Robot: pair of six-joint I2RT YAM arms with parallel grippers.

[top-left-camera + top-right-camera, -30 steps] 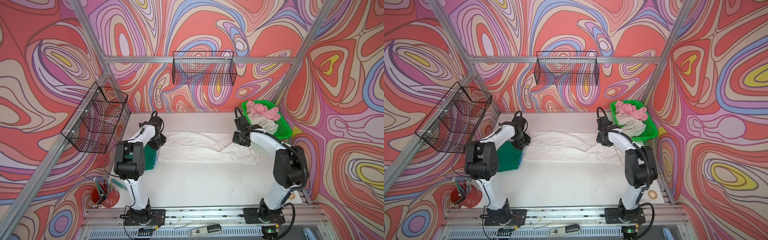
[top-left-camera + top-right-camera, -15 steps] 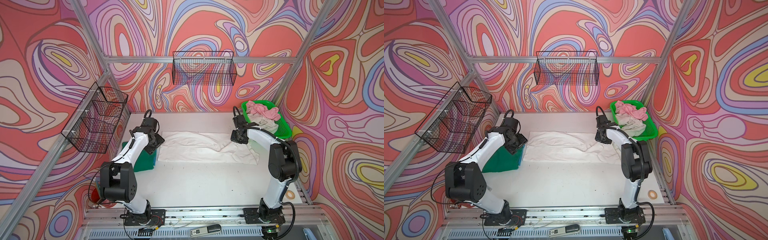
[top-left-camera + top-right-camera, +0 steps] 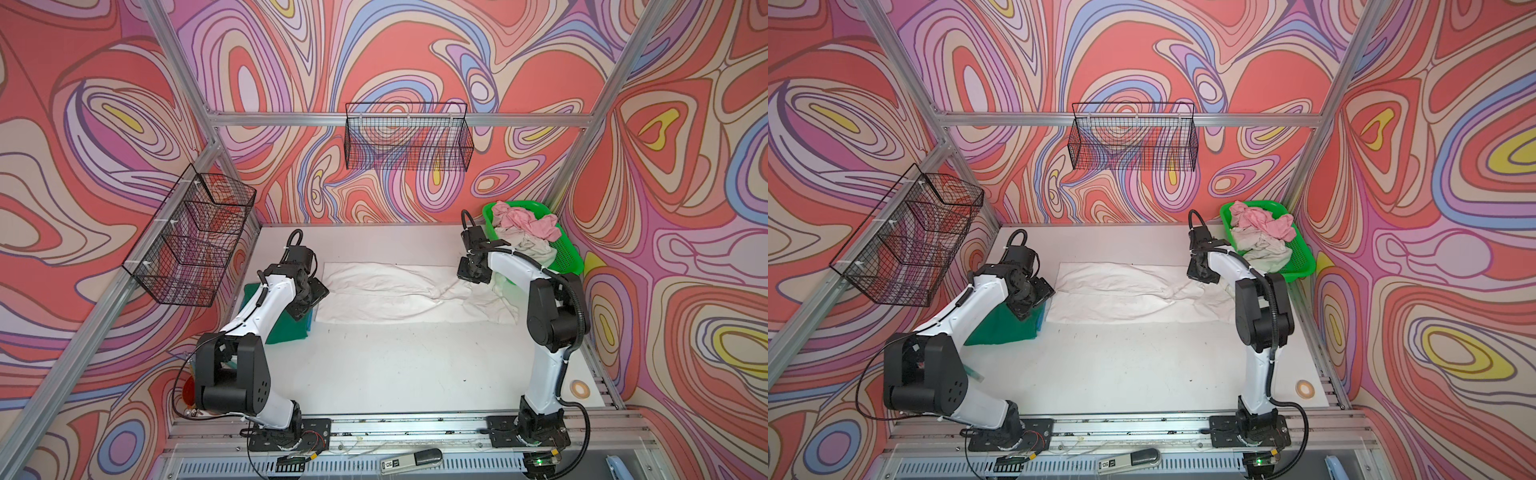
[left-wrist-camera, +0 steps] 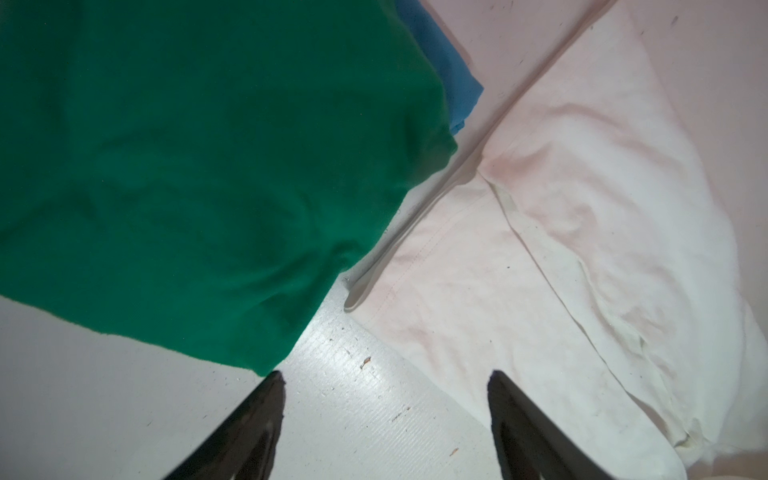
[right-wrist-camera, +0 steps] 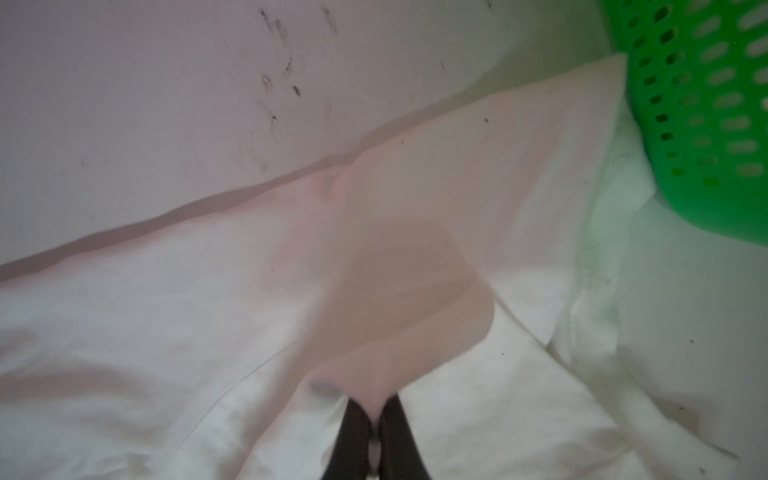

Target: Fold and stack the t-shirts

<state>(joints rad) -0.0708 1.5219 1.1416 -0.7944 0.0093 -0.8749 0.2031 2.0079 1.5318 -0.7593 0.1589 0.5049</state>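
The left hand [image 4: 386,376] is released. Its two fingers stand wide apart with nothing between them but bare counter [image 3: 395,365]. The tips are clear of the counter. One fingertip [image 4: 276,374] sits just beside the nearest corner of the dark green t-shirt [image 4: 187,166], and the other lies over the hemmed edge of the white t-shirt [image 4: 582,249]. The green shirt lies flat ahead of this hand on the side away from the other arm, and in both top views it runs back under the left forearm. A strip of blue cloth [image 4: 449,75] shows from beneath its far edge. A narrow lane of counter runs ahead of the hand, between the green shirt and the white one.

The right hand [image 5: 372,405] is clenched on the white t-shirt. Its fingers are pressed together on a pinch of the cloth, which rises from the counter to the fingertips in a small tented fold. From there the shirt spreads out ahead of the hand and to both sides. In a top view it stretches as one long, creased sheet from the right hand across to the left hand.

The green plastic basket [image 5: 706,104] stands near the right hand on the side away from the left arm, with its perforated wall just beside the white shirt's sleeve end. Inside it a crumpled pink t-shirt [image 3: 528,220] lies on an off-white t-shirt [image 3: 528,249], both unfolded and heaped above the rim.
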